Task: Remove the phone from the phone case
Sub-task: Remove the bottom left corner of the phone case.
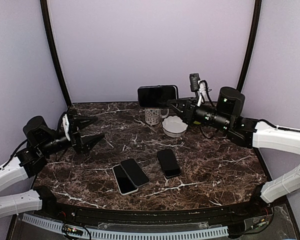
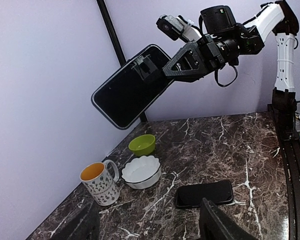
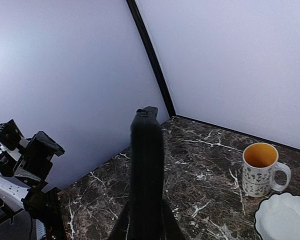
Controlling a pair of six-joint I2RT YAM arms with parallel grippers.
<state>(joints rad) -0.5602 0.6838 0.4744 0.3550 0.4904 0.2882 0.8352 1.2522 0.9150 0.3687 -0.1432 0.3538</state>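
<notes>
My right gripper [image 1: 176, 104] is shut on a phone [image 1: 157, 96] and holds it in the air above the back of the table. The phone [image 2: 132, 87] has a dark screen and a pale rim round it that looks like the phone case. In the right wrist view it stands edge-on [image 3: 146, 165] between the fingers of my right gripper [image 3: 146, 222]. At the left side of the table my left gripper [image 1: 90, 131] is open and well clear of the phone. Nothing lies between the fingers of my left gripper [image 2: 150, 225].
A flowered mug [image 1: 153, 116] and a white scalloped bowl [image 1: 174, 126] stand at the back under the raised phone. A green bowl [image 2: 142, 144] sits to the right of them. A black handset [image 1: 168, 162] and two overlapping handsets [image 1: 130, 175] lie on the marble table [image 1: 215, 165].
</notes>
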